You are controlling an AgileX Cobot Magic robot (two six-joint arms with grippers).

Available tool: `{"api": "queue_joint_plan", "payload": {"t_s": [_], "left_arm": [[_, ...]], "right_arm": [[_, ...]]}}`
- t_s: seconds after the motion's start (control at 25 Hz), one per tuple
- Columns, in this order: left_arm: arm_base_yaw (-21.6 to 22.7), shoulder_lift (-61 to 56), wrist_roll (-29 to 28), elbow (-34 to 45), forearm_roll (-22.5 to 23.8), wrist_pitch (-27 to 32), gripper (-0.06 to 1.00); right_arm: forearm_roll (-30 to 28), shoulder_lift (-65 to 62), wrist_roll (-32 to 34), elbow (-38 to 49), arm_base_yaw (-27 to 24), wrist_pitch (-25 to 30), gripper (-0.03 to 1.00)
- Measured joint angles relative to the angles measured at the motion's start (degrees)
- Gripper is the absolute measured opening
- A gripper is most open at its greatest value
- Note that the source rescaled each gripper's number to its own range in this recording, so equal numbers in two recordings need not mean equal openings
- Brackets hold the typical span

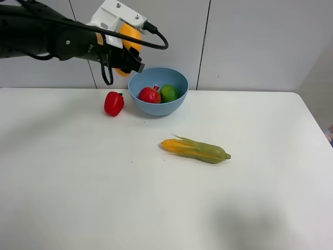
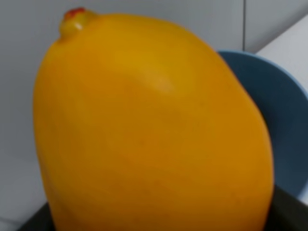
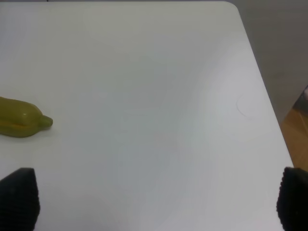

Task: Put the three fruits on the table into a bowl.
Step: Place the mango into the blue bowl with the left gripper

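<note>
One orange-yellow oval mango [image 2: 154, 130], long axis upright with its stem end up, sits clamped in the left jaws [image 1: 126, 54] just above the light-blue plastic bowl's [image 1: 177, 101] rim. The dark-red pomegranate [image 1: 149, 95] and green lime [image 1: 169, 93] lie inside. The right jaws [image 3: 154, 197] gape wide and empty over bare white table [image 3: 144, 72].

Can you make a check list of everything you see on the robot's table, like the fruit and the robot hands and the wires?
Surface: white table, bare in front.
Job's things: pomegranate and lime in the blue bowl; mango held in the air beside the bowl's rim.
Clutter: red pepper left of the bowl; corn cob lying mid-table.
Grippers: left gripper shut on the mango; right gripper open, empty.
Cables: black cable on the left arm.
Surroundings: pale wall panels.
</note>
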Motion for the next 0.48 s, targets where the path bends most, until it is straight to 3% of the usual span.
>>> {"api": "queue_joint_plan", "payload": {"t_s": [0.48], "left_arm": [[0.0,23.2,-3.9,-22.9,0.2,2.1,0.02]], "right_arm": [[0.0,0.0,0.0,0.0,0.0,0.0,1.00]]}}
